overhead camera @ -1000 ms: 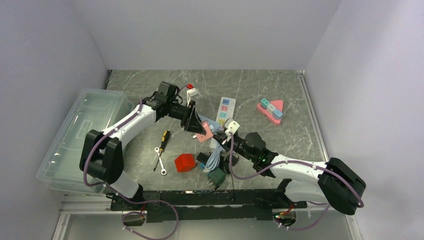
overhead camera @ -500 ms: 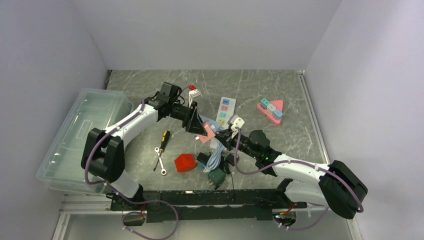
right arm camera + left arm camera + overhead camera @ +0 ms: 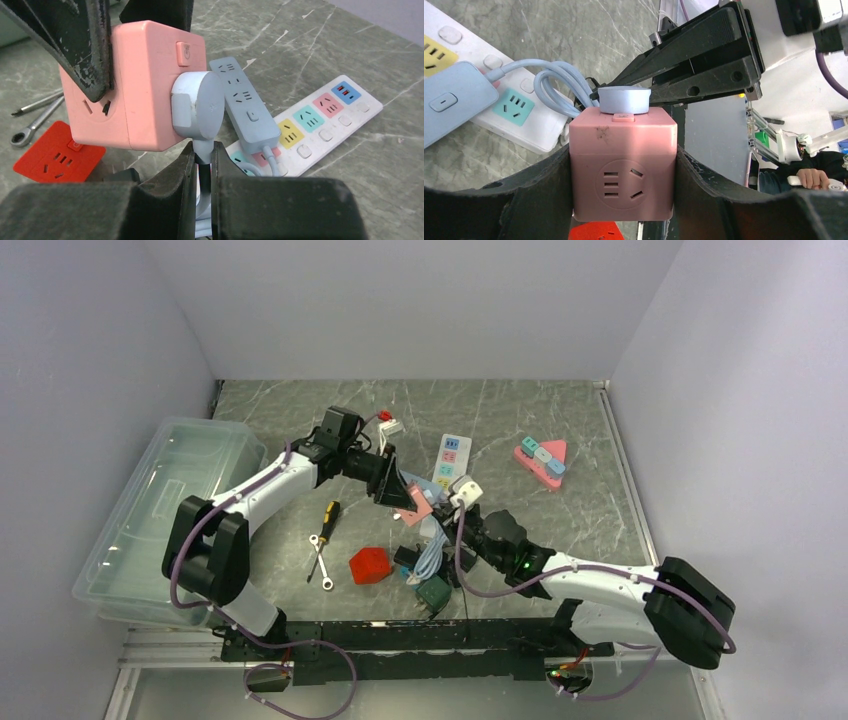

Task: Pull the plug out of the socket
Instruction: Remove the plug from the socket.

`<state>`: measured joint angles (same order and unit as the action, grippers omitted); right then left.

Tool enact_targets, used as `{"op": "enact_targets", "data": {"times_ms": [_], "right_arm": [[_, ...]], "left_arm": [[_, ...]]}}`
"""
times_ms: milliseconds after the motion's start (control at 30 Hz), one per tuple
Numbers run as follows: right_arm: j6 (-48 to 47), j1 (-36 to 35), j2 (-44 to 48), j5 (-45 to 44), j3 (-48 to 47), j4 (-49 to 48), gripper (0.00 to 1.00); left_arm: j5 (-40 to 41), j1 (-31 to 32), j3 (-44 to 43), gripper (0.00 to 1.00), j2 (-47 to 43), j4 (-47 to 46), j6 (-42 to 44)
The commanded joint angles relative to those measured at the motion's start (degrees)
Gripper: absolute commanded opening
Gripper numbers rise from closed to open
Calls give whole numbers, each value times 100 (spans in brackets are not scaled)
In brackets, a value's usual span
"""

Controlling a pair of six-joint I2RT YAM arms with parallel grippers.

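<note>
we are clamping the pink cube socket [image 3: 125, 85] in the left tool [image 3: 621, 170], lifted off the surface [image 3: 560, 430] mid-scene. the right tool [image 3: 202, 165] is pinching the pale blue cable [image 3: 559, 82] just under the round plug [image 3: 197, 105], which is sitting fully seated. pulling risks straining the cord or slipping along it.

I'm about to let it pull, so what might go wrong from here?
The right end effector pinches the cable below the plug, not the plug body, so pulling may strain the cable or slip. The left end effector holds the cube only by two sides; it might twist free. The looped cable could drag the blue strip.
</note>
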<state>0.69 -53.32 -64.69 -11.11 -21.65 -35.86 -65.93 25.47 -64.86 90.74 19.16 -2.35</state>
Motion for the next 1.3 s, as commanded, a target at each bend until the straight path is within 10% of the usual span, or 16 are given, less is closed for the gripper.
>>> {"op": "enact_targets", "data": {"times_ms": [0,467,867,1267], "right_arm": [[-781,-324,247,-665,-271,-562,0],[-891,-1497,225,-863,-653,557,0],[1096,-25,907,-588,-1184,1975,0],[538,-263,1032,332,-924,1899,0]], "left_arm": [[-31,-3,-199,0,-210,711,454],[-230,-458,-224,0,-207,814,601],[-76,-176,-109,0,-402,846,922],[469,-104,47,0,-611,385,691]]}}
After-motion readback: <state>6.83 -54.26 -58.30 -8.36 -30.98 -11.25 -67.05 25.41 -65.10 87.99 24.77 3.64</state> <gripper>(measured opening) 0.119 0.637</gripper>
